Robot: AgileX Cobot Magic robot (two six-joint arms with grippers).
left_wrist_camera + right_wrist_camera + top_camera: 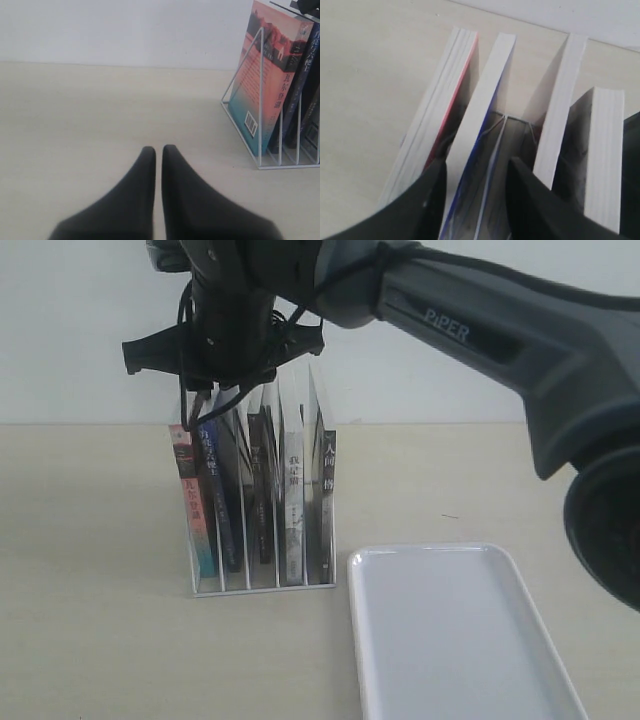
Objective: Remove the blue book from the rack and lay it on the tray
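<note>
The blue book [212,490] stands second from the left in the white wire rack [262,586], dark blue spine facing out. My right gripper [222,380] reaches across from the right and hangs over the rack's left end. In the right wrist view that gripper [475,167] is open, one finger on each side of the blue book's [487,95] white page edge. The white tray [450,640] lies flat at the front right. My left gripper [159,150] is shut on nothing, low over the table left of the rack [260,115].
A pink-and-teal book [190,500] fills the leftmost slot, with a gap between it and the blue one. Black-spined books [258,480] and a white-spined one [293,505] stand in the slots to the right. The right arm's grey housing [560,360] fills the upper right.
</note>
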